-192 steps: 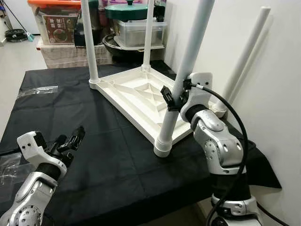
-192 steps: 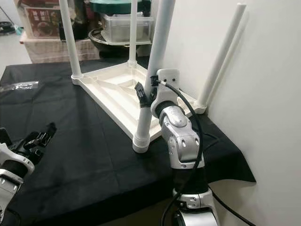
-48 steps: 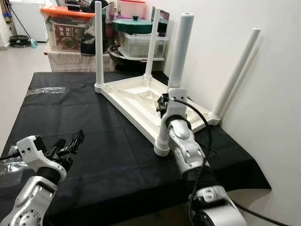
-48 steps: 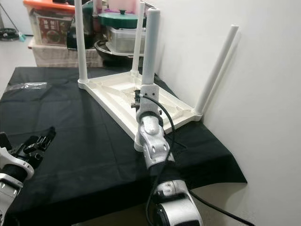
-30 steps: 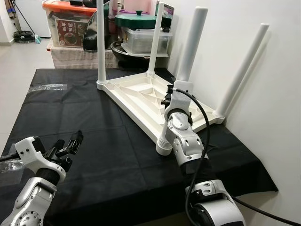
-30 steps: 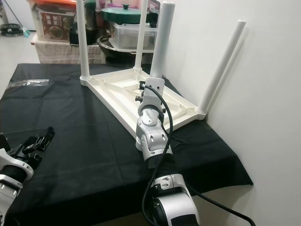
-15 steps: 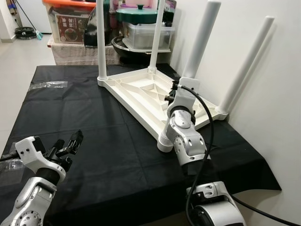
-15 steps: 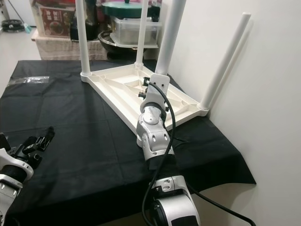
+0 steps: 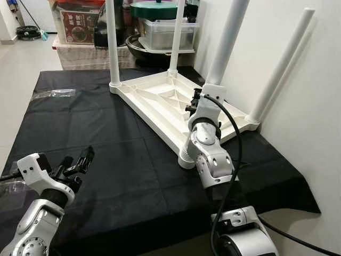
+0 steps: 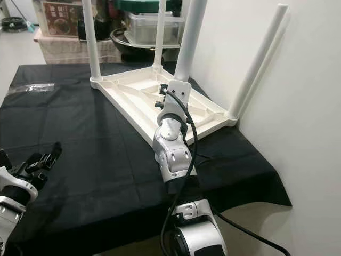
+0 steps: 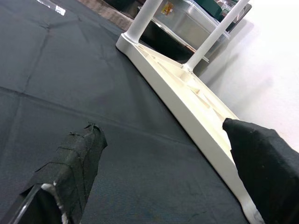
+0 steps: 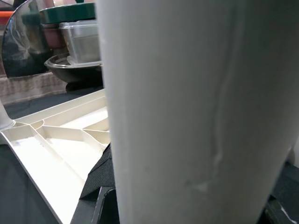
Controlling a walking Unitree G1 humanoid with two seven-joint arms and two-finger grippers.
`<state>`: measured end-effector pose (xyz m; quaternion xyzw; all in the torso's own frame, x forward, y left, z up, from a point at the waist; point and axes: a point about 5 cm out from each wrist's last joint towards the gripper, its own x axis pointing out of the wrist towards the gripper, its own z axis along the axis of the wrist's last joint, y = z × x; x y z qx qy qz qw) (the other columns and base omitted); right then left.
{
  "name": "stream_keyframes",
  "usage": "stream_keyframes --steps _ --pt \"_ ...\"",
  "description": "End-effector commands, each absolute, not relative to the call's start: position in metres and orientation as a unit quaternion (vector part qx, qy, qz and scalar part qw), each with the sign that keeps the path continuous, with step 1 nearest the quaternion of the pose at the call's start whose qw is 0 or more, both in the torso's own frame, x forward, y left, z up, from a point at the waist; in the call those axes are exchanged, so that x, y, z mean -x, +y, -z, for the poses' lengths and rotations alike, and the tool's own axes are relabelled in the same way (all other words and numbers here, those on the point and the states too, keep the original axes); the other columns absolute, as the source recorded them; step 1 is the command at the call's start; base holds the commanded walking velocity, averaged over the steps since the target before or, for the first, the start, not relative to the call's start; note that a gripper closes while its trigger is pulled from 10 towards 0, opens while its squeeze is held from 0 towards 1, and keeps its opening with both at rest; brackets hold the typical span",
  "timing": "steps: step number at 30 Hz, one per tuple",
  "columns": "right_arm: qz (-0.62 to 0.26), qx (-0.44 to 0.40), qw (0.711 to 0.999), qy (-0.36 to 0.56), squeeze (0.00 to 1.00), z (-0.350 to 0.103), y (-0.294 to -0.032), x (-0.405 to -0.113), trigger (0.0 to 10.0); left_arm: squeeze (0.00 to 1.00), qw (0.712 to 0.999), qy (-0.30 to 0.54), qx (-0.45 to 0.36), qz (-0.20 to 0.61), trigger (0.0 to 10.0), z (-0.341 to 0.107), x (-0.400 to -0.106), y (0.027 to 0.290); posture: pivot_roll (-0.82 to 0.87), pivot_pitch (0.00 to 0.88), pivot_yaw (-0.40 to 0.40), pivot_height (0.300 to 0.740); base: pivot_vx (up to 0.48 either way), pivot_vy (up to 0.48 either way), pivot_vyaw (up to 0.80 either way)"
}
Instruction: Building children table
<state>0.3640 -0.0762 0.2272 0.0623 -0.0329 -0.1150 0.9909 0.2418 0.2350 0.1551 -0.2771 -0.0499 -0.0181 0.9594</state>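
Jaws of right gripper [image 9: 195, 101] clamped on near leg [image 9: 226, 42] of upturned white table [image 9: 160, 101]. Table rests top-down on black-covered bench [image 9: 96, 128], four legs pointing up, beside wall [image 9: 314, 106]. Left gripper [image 9: 80, 161], jaws apart and empty, hovers over bench's near left part.

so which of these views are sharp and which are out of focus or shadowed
Left eye view: sharp and evenly lit, the far table leg casting a soft shadow on the wall. Left wrist view: black cloth and upturned tabletop fairly clear, the near fingers blurred. Right wrist view: the gripped leg is so close it goes soft, the fingers beneath it dark.
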Motion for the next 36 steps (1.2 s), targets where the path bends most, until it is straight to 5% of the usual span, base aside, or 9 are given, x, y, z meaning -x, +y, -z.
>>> stream_keyframes --steps 1,13,14,16,36 --pt "0.132 -0.109 0.985 0.015 0.0 -0.188 -0.068 -0.345 0.0 0.0 0.96 -0.048 0.273 0.023 10.0 -0.156 -0.243 0.234 0.01 0.0 -0.107 0.74 0.0 0.0 0.0" --pt "0.106 -0.111 0.988 0.007 0.0 -0.193 -0.063 -0.345 0.0 0.0 0.961 -0.046 0.271 0.023 10.0 -0.155 -0.243 0.235 0.01 0.0 -0.104 0.74 0.0 0.0 0.0" --pt "0.098 -0.112 0.989 0.008 0.0 -0.193 -0.062 -0.345 5.5 0.0 0.961 -0.046 0.271 0.023 10.0 -0.155 -0.243 0.235 0.01 0.0 -0.104 0.74 0.0 0.0 0.0" --pt "0.092 -0.11 0.99 0.01 0.0 -0.194 -0.06 -0.345 10.0 0.0 0.961 -0.046 0.271 0.023 10.0 -0.155 -0.243 0.235 0.01 0.0 -0.104 0.74 0.0 0.0 0.0" --pt "0.06 -0.117 0.991 -0.018 0.0 -0.21 -0.058 -0.345 10.0 0.0 0.961 -0.045 0.27 0.027 10.0 -0.155 -0.244 0.234 0.0 0.0 -0.099 0.74 0.0 0.0 0.0"
